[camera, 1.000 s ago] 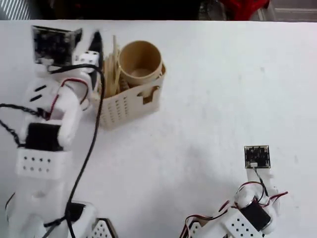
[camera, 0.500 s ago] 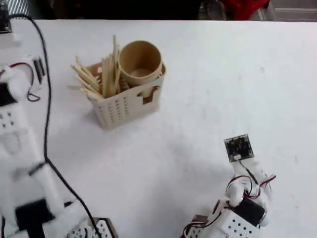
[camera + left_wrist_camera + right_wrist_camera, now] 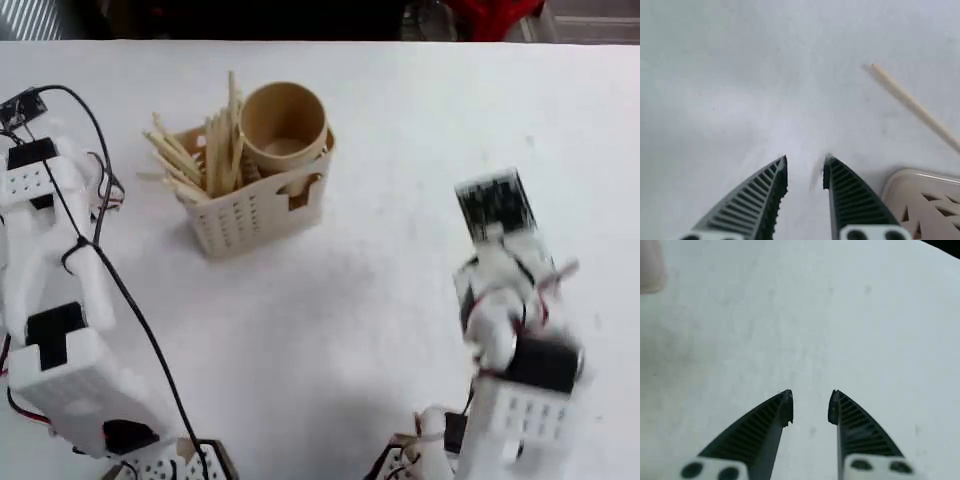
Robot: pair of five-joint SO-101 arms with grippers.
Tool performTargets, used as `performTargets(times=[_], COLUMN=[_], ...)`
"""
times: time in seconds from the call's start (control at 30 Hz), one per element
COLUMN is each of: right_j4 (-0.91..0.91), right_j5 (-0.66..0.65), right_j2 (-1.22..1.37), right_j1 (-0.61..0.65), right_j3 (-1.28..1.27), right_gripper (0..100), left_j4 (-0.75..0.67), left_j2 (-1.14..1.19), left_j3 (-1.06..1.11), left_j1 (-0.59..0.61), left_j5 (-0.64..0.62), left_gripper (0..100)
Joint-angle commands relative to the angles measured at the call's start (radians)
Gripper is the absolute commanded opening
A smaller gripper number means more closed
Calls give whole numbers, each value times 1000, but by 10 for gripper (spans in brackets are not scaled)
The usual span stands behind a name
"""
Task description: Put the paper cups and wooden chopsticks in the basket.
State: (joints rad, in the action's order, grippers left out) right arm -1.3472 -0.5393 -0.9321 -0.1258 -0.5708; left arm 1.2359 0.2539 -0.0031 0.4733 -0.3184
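High view: tan paper cup (image 3: 284, 120) and pale wooden chopsticks (image 3: 195, 155) are seen inside the cream perforated basket (image 3: 255, 215). Both the left pincer (image 3: 806, 161) and the right pincer (image 3: 811, 395) are held part-open, empty. Cup judged light, crushable, best gripped at rim.

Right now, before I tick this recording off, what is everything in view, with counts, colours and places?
basket: one, cream, perforated, on the table, left of centre.
paper cup: one visible, tan, upright in the basket.
wooden chopsticks: a bundle, count unclear, pale wood, standing in the basket beside the cup, tips fanning outward.
table: one, white.
left arm: one, white, at the table's left edge.
right arm: one, white, near right.
left gripper: open, empty, near the basket.
right gripper: open, empty, over bare table.
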Motion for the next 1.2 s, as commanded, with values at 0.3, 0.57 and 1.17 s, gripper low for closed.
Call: performTargets(times=[0.3,0.57,1.17], right_j4=[-360,-366,-372], right_j5=[290,301,302], right_j2=[967,1303,1604], right_j1=[567,613,478], right_j3=[1410,1688,1734], right_gripper=[219,292,5], left_j4=[-209,-209,-207], left_j2=[44,44,44], left_j3=[112,112,115], left_j1=[-18,-18,-18], left_j5=[-14,-14,-14], left_gripper=[139,139,139])
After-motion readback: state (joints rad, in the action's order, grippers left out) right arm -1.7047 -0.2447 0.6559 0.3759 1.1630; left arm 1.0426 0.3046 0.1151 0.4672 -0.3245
